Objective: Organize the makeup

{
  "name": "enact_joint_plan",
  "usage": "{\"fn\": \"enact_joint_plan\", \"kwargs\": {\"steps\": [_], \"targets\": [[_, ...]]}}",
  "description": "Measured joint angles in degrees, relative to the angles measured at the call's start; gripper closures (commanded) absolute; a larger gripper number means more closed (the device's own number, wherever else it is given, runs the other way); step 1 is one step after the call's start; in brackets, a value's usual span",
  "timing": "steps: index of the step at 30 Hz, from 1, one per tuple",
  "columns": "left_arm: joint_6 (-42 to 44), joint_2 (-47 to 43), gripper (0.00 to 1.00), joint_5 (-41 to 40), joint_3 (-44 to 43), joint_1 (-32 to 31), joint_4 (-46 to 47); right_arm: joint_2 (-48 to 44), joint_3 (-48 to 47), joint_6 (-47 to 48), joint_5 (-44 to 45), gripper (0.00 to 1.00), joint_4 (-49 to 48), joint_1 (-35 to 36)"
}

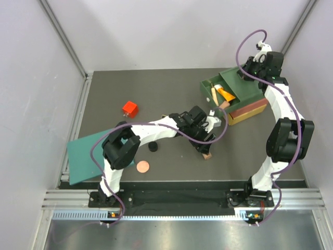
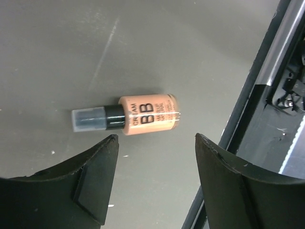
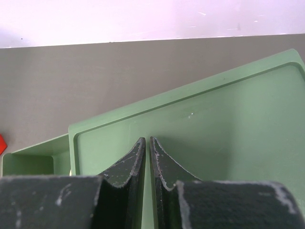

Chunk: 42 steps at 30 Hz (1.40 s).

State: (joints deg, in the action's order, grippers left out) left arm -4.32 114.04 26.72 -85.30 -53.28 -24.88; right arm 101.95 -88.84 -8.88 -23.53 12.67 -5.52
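So, the left gripper (image 2: 156, 138) was open and empty, jaws spread wide, low over the grey worktop (image 2: 57, 47). The beige BB-cream bottle with a black collar and clear cap (image 2: 143, 113) lay flat just ahead of the fingertips, not touching them. This read as a pre-grasp line-up.

In the top view only the bottle's end (image 1: 208, 155) showed under the gripper. It sat right of centre, nearer the worktop's near edge, well apart from the stacked green, red and yellow drawer box (image 1: 248, 104) in the far right corner.

Bottle axis: on its side, long axis running across the wrist view, cap left and base right, slightly tilted. That was roughly parallel to the jaws' closing line, so I'd judge a wrist turn was needed to pinch across the body.

The green top drawer (image 1: 203, 89) stood open with an orange tube (image 1: 227, 94) and a cream stick (image 1: 214, 95) inside, so it was the likely destination.

The right gripper (image 3: 147, 143) was closed with nothing between its fingers, over the box's green top (image 3: 228, 119). Whether it touched the top, I couldn't tell; possibly it was steadying the box.
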Motion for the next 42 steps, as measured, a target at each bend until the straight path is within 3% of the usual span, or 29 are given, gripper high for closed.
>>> {"fn": "enact_joint_plan", "kwargs": {"steps": [11, 29, 37, 42], "targets": [[2.82, 4.72, 0.29, -7.58, -6.93, -6.21, -4.85, -0.87, 1.53, -0.22, -0.11, 0.90, -1.75, -0.17], [14.29, 5.35, 0.30, -24.48, -7.04, -10.03, -5.01, -1.44, 2.56, -0.22, -0.11, 0.89, -2.67, -0.22], [24.94, -6.82, 0.28, -21.20, 4.81, -10.88, 5.64, -1.44, 2.56, -0.22, -0.11, 0.89, -2.67, -0.22], [34.07, -9.33, 0.25, -16.85, 8.50, -10.97, 9.14, -1.44, 2.54, -0.22, -0.11, 0.89, -2.67, -0.22]]}}
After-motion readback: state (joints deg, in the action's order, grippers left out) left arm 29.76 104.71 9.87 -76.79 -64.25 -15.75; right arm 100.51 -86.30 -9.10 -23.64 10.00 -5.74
